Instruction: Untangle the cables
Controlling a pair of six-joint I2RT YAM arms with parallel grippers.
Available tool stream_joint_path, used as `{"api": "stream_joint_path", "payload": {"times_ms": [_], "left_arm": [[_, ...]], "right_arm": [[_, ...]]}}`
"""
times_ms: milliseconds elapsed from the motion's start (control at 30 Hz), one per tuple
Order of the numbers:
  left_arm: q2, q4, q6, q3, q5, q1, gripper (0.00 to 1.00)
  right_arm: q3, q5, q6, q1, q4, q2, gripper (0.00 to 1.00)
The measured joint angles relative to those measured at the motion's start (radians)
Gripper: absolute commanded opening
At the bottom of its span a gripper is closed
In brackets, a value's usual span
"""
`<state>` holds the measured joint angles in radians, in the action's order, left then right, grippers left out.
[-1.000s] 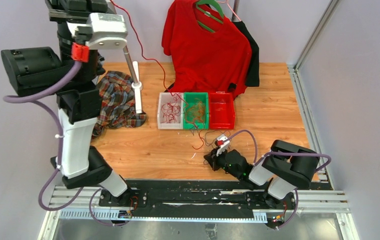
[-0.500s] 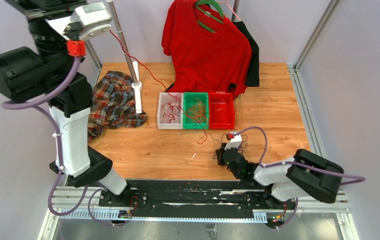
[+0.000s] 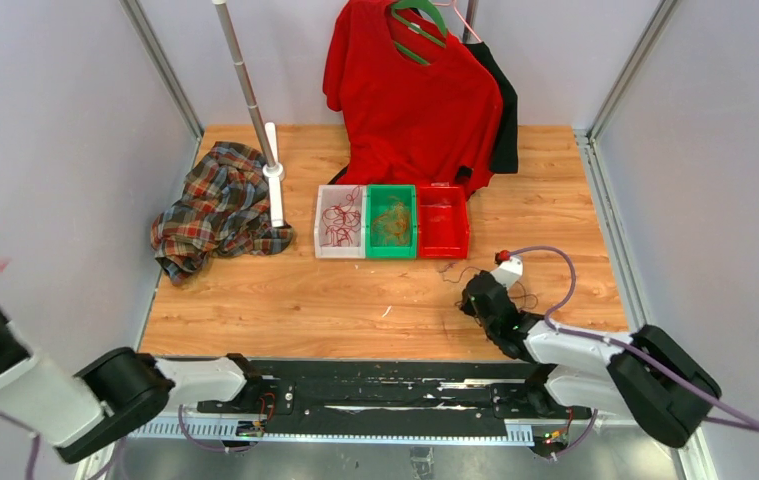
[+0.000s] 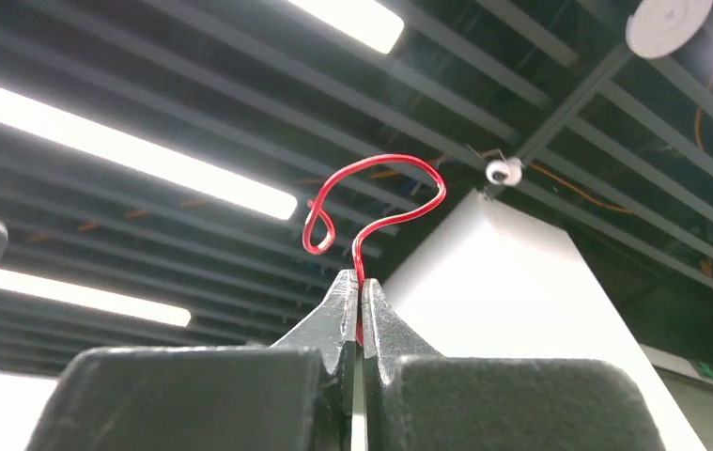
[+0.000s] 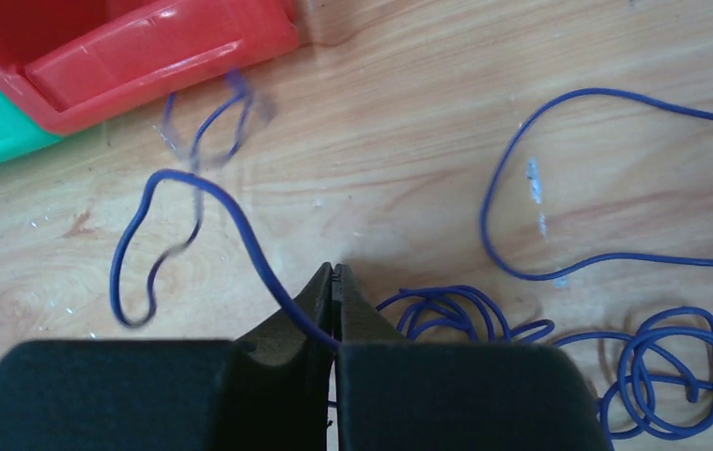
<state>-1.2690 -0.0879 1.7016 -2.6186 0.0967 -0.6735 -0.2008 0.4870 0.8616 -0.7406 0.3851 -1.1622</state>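
Observation:
The cables are thin wires. Red ones [image 3: 342, 220] fill the white bin [image 3: 319, 222], and orange ones [image 3: 392, 222] lie in the green bin [image 3: 392, 189]. Dark purple-blue loops [image 3: 527, 296] lie on the wood by my right gripper [image 3: 472, 297]. In the right wrist view that gripper [image 5: 335, 272] is shut low over the table, with a blue-purple wire [image 5: 240, 224] running in between its fingers. More coils [image 5: 672, 366] lie to its right. My left gripper [image 4: 360, 282] points up at the ceiling, shut on a curled red wire [image 4: 385, 199]. It is outside the top view.
A red bin [image 3: 442, 250] stands right of the green one. A plaid cloth [image 3: 217, 205] lies at the left by a metal pole [image 3: 247, 95] on a white foot. A red shirt [image 3: 410, 90] hangs at the back. Frame posts border the table.
My left arm swung from above the table's left side out past the left edge, taking the red wire away from the bins. My right gripper slid right along the table.

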Motion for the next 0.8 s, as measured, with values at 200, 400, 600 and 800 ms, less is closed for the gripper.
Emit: {"api": "stream_joint_path", "payload": {"times_ms": [200, 400, 600, 800], "left_arm": [[0.268, 0.09, 0.021, 0.316, -0.091, -0.109, 0.01], [0.354, 0.259, -0.071, 0.658, -0.054, -0.113, 0.01], [0.269, 0.382, -0.134, 0.785, -0.025, -0.114, 0.01], [0.235, 0.376, -0.175, 0.796, -0.019, -0.114, 0.01]], "right_arm": [[-0.04, -0.13, -0.166, 0.02, -0.13, 0.129, 0.01], [-0.105, -0.354, -0.355, 0.014, -0.106, 0.222, 0.01], [-0.099, -0.538, -0.472, 0.003, -0.098, 0.351, 0.03], [-0.099, -0.637, -0.541, 0.003, -0.13, 0.366, 0.07]]}}
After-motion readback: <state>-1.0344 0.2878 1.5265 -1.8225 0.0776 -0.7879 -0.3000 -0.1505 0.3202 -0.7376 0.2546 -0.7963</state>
